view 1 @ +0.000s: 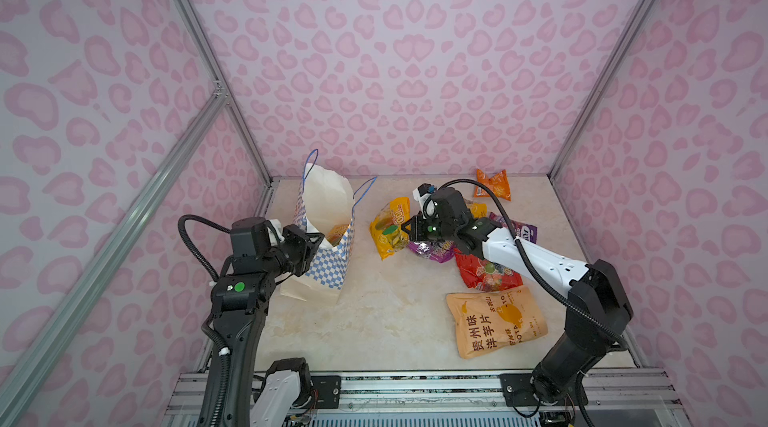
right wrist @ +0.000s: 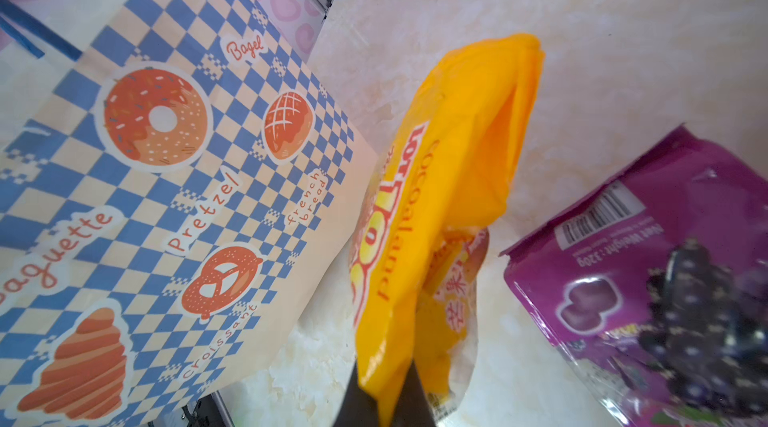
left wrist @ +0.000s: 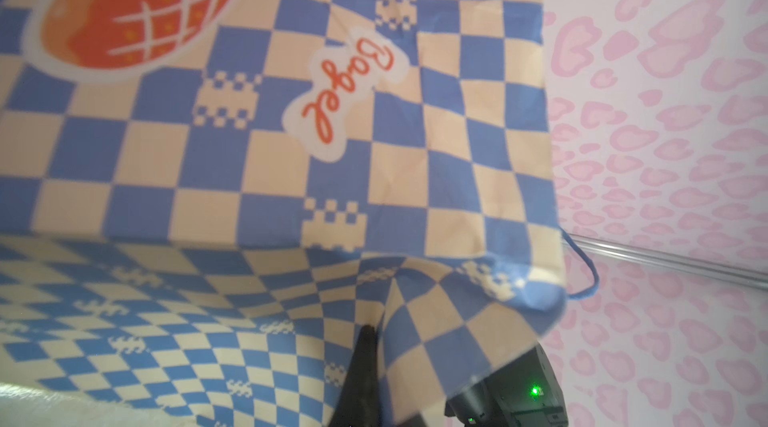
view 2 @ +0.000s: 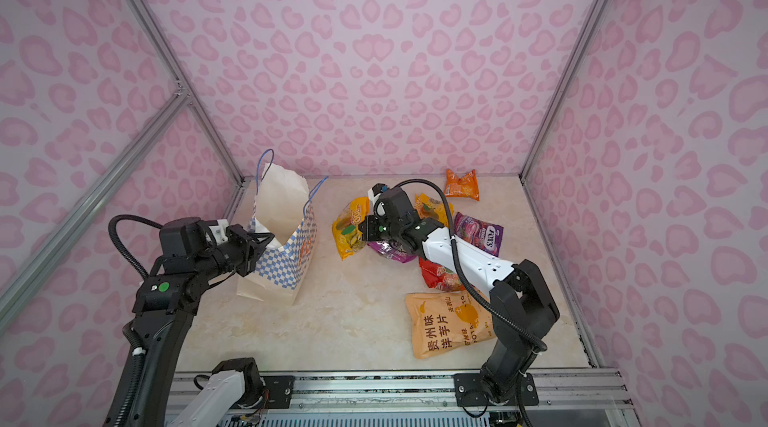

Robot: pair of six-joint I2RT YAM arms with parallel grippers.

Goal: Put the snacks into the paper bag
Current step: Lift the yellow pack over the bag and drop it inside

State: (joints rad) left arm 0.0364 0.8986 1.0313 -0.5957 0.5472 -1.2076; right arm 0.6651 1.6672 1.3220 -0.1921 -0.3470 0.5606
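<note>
Nearest, at 6 o'c, a metal rail (view 1: pixel 415 383) carried both arm bases. Beyond it lay a glossy cream marble-look tabletop (view 1: pixel 374 321), boxed in on three sides by walls (view 1: pixel 415 51) w/ pink heart print and aluminium frame posts (view 1: pixel 217 88). First snack, at abt 4 o'c, was the pale-orange packet (view 1: pixel 494 321), flat, printed face up, its characters lying sideways. Just past it the red packet (view 1: pixel 486 275) sat partly under the right arm. At abt 8 o'c the paper bag (view 1: pixel 328 267) stood upright, mouth up, cream base band toward 6, one blue cord handle raised at the far rim. An orange-yellow packet (view 1: pixel 337 234) showed inside. The left gripper (view 1: pixel 318 240) was pressed together on the bag's near rim, paper folded btwn its fingers (left wrist: pixel 365 362). Past centre, the right gripper (view 1: pixel 409 229) pinched the yellow packet (view 1: pixel 388 229) by its 3 o'c edge. That packet's long axis ran roughly 12–6, far end leaning slightly to 1. It was near the bag, not touching; can't tell if it was clear of the table. A purple packet (view 1: pixel 428 252) lay under the gripper, and a second purple packet (view 1: pixel 523 229) at abt 2 o'c. A second yellow packet (view 1: pixel 478 209) lay behind the wrist. The small orange packet (view 1: pixel 493 185) lay farthest, at 1 o'c by the far wall.
</note>
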